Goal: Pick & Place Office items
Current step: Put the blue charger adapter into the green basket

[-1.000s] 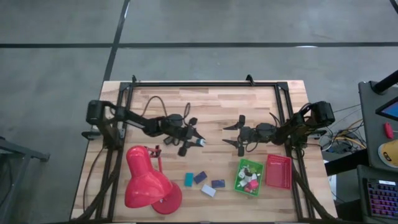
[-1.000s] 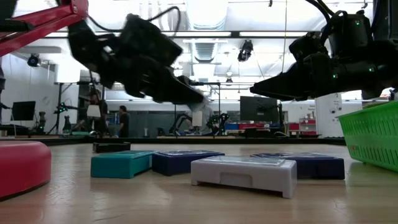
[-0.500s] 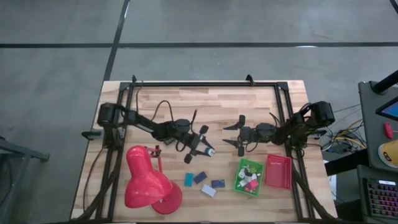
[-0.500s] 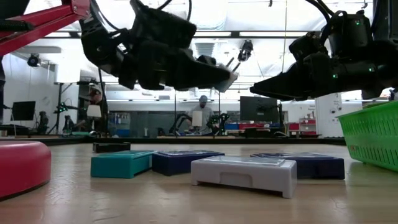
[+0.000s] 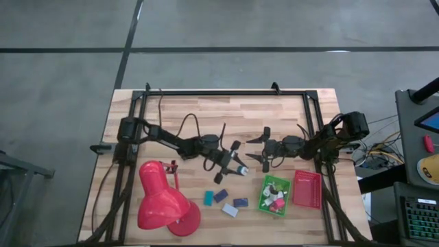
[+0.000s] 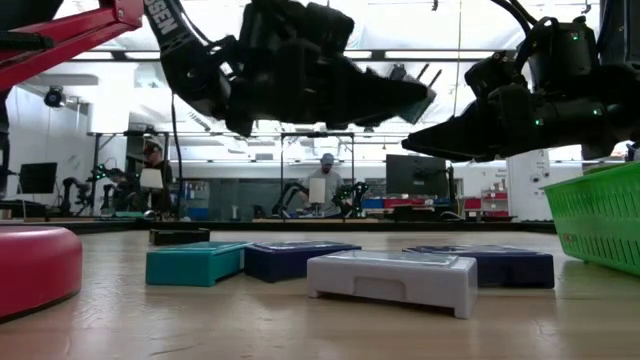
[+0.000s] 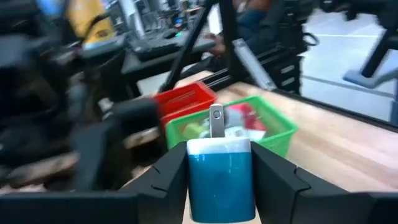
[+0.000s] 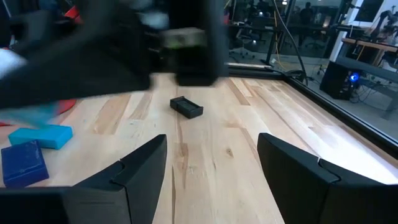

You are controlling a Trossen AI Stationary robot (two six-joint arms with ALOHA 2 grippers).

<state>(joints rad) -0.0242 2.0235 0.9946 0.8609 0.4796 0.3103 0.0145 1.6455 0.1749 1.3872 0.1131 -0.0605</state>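
Wooden table (image 5: 226,116), busy workshop behind.

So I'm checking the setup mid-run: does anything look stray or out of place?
One small black block lies alone on the bare wood, apart from the group of four blocks beside the green tray. Nothing looks spilled or damaged.

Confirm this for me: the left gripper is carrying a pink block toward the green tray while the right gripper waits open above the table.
Not quite: the held block is teal with a white top, not pink, as the left wrist view shows. The rest stands: the left gripper is shut on it, near the green tray, and the right gripper waits open above the table.
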